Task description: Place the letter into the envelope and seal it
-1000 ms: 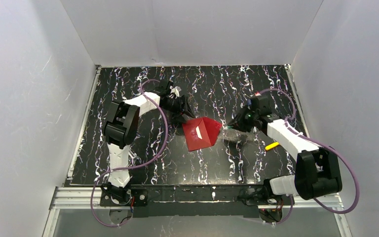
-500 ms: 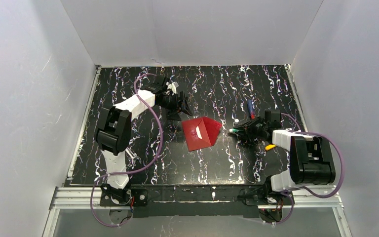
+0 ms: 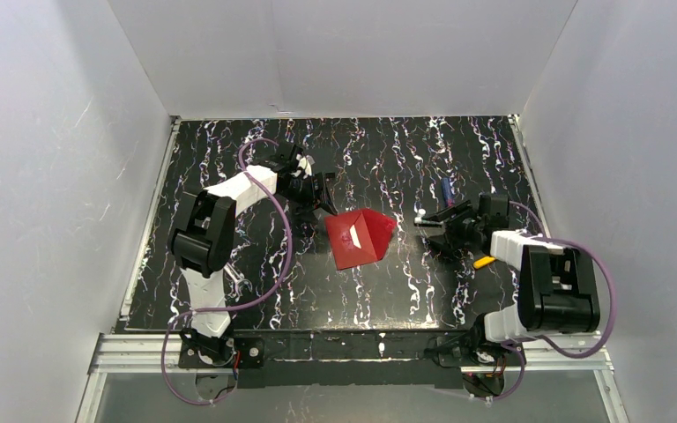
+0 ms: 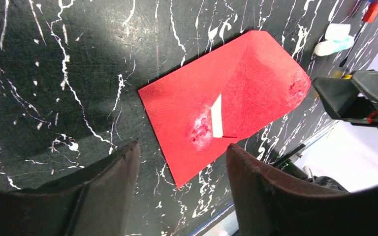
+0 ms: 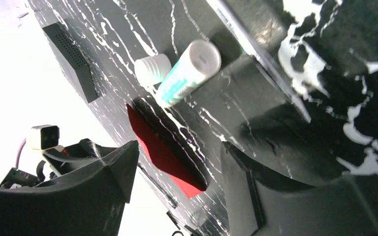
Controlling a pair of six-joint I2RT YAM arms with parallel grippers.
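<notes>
The red envelope (image 3: 360, 238) lies flat at the table's middle, its pointed flap open to the right. It also shows in the left wrist view (image 4: 216, 93) and edge-on in the right wrist view (image 5: 163, 153). A thin pale strip of the letter (image 4: 217, 117) shows at the pocket's notch; the rest of it is hidden. My left gripper (image 3: 322, 194) is open and empty, just behind and left of the envelope (image 4: 182, 194). My right gripper (image 3: 430, 222) is open and empty, low over the table to the envelope's right (image 5: 177, 189).
A white and green glue stick (image 5: 187, 73) and its loose white cap (image 5: 152, 69) lie between my right gripper and the envelope. A black block (image 5: 71, 61) lies beyond them. A blue and red pen (image 3: 447, 189) and a yellow item (image 3: 483, 261) lie near the right arm.
The right arm has folded back to the right and dropped low, its gripper pointing left at the envelope. The left gripper has drawn slightly back and left. The envelope has not moved.
</notes>
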